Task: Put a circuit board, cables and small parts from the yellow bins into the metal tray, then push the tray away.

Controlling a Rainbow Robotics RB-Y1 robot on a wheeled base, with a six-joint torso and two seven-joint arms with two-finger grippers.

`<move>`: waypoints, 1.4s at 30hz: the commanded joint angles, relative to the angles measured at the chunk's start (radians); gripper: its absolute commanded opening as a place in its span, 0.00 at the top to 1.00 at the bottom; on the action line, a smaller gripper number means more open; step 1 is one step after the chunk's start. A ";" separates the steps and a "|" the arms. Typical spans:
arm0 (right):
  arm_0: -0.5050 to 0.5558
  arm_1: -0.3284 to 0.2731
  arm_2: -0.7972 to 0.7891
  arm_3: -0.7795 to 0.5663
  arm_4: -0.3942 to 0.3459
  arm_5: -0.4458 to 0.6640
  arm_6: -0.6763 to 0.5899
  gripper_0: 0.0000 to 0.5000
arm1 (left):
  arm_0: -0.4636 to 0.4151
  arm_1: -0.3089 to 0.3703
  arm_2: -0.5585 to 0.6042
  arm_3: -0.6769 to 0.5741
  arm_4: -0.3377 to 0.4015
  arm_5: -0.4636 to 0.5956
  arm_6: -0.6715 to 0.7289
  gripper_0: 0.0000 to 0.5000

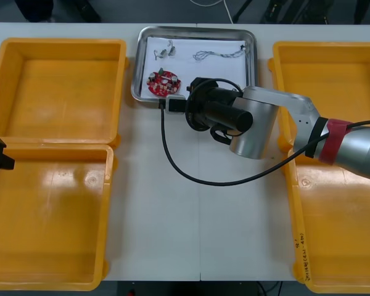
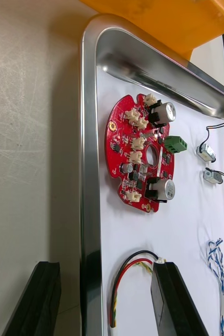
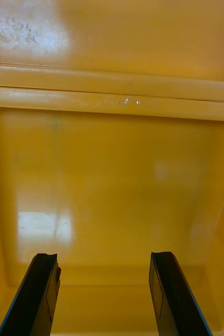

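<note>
Recorder: State of right gripper?

Spotter: Fingers stood wide apart with nothing held. They straddled the near rim of the metal tray, one over the table just outside the tray, the other inside it over the white liner.

Recorder: Why there?

Spotter: My reading was that the tray looked loaded, so the straddle suited the push away, with a finger bearing on the rim wall. It did not look like a pick.

Recorder: Contents?

Spotter: Just beside the inner finger lay the red and yellow cable, thin and looped. Farther into the tray sat the circuit board, round, flat, glossy red and crowded with small components. Beyond it were two small metal parts on thin black leads. The blue and white cable, twisted, lay toward the tray's right side.

Recorder: Surfaces?

Spotter: The tray was polished metal with a rolled rim and rounded corners. The table was matte and scuffed.

Recorder: And left gripper?

Spotter: It hung well to the tray's left over a glossy yellow bin, fingers apart and empty. Idle, I judged.
</note>
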 commanded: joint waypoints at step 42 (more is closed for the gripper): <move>0.030 -0.044 -0.333 -0.504 -0.336 0.840 0.026 0.00 | 0.016 0.046 0.033 -0.030 -0.010 0.006 -0.074 0.00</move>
